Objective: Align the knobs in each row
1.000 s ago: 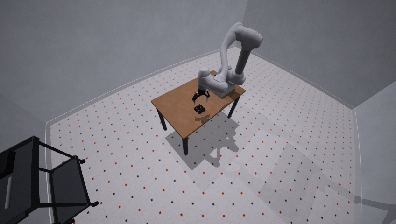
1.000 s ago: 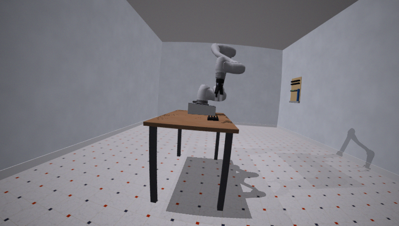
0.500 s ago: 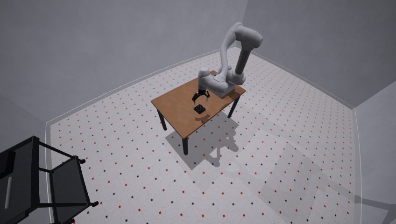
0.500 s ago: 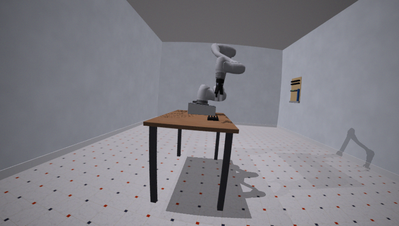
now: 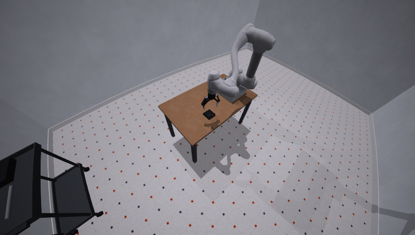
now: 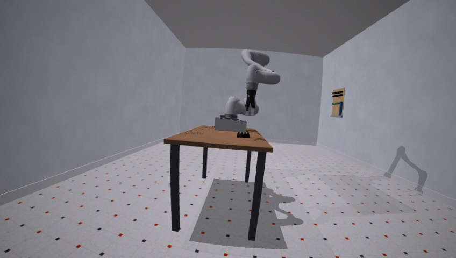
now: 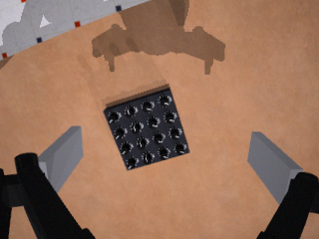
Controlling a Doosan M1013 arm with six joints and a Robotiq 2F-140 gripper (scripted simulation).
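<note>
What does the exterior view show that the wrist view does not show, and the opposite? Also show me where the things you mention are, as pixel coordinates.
Only exterior: the white jointed robot arm (image 6: 256,76), the grey box-shaped pedestal (image 6: 230,123) and the tan rectangular wall board (image 6: 337,110).

Only wrist: the whole four-by-four layout of knobs, with white marks around them.

Both: the black square knob box (image 6: 243,136) (image 7: 147,129), the brown table top (image 6: 204,137) (image 7: 239,100) and the grey-tipped black fingers (image 6: 248,105), standing open.

Nothing has visibly changed between then and now.
</note>
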